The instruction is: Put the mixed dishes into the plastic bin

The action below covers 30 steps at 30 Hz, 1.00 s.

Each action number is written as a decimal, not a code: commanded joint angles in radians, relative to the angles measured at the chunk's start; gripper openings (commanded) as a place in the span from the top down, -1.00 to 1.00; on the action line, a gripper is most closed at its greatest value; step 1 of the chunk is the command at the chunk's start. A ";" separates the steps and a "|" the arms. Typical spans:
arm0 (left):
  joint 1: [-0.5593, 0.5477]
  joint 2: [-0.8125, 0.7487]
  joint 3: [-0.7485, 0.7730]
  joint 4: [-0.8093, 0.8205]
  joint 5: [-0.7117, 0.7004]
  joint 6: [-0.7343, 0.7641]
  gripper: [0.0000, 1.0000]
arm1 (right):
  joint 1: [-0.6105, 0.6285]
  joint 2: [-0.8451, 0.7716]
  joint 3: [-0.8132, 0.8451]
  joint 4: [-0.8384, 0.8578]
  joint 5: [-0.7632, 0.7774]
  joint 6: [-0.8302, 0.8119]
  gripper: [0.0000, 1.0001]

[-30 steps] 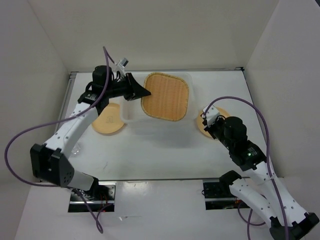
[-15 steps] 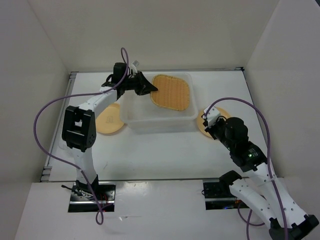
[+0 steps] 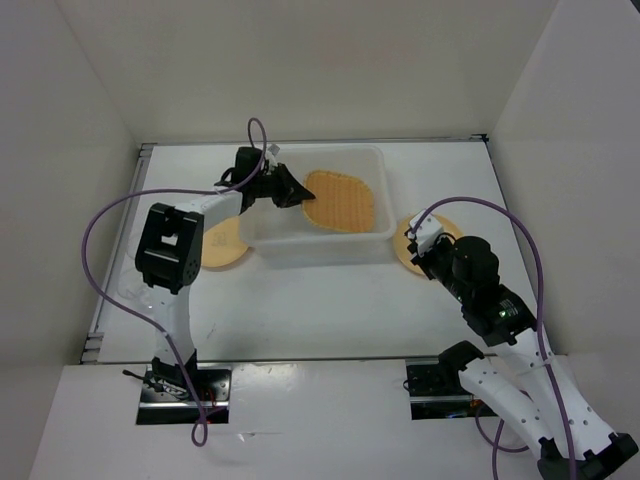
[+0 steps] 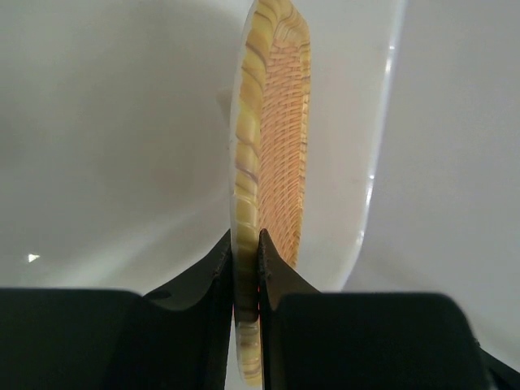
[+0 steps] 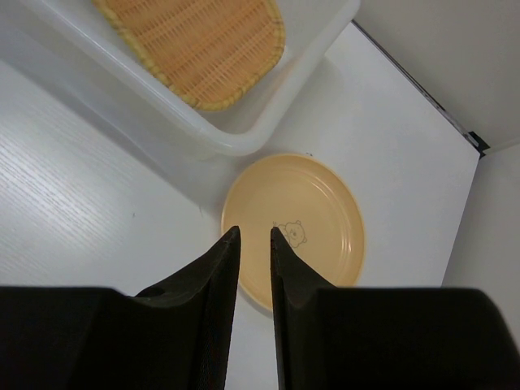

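The orange-tan woven plate [image 3: 342,200] sits tilted inside the plastic bin [image 3: 320,248]. My left gripper [image 3: 301,194] is shut on the plate's left edge. In the left wrist view the woven plate [image 4: 275,122] stands edge-on, with my left gripper [image 4: 245,244] pinching its pale rim inside the bin [image 4: 382,154]. One round tan-yellow plate [image 3: 218,245] lies left of the bin. Another round plate [image 5: 313,215], with a small bear mark, lies right of the bin [image 5: 236,138]. My right gripper [image 5: 254,233] hovers over its near edge, open, with nothing between the fingers. From above, my right gripper [image 3: 414,246] covers part of this plate [image 3: 408,262].
White walls close the table in on the left, back and right. The right arm's purple cable [image 3: 500,215] loops above the table near the right wall. The left arm's cable [image 3: 105,215] arcs over the table's left side.
My left arm has swung in and lowered the woven plate from above the bin's rim down into the bin. The right arm has hardly moved.
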 commanded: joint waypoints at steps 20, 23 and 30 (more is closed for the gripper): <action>-0.008 0.089 -0.061 0.265 -0.007 -0.105 0.66 | -0.006 0.001 -0.017 0.049 0.007 -0.004 -0.02; -0.008 0.089 -0.052 0.251 -0.007 -0.105 0.47 | -0.006 0.011 -0.017 0.049 0.007 -0.004 -0.13; -0.008 0.054 -0.008 0.150 -0.029 -0.033 -0.10 | -0.006 0.020 -0.027 0.049 0.017 -0.004 -0.73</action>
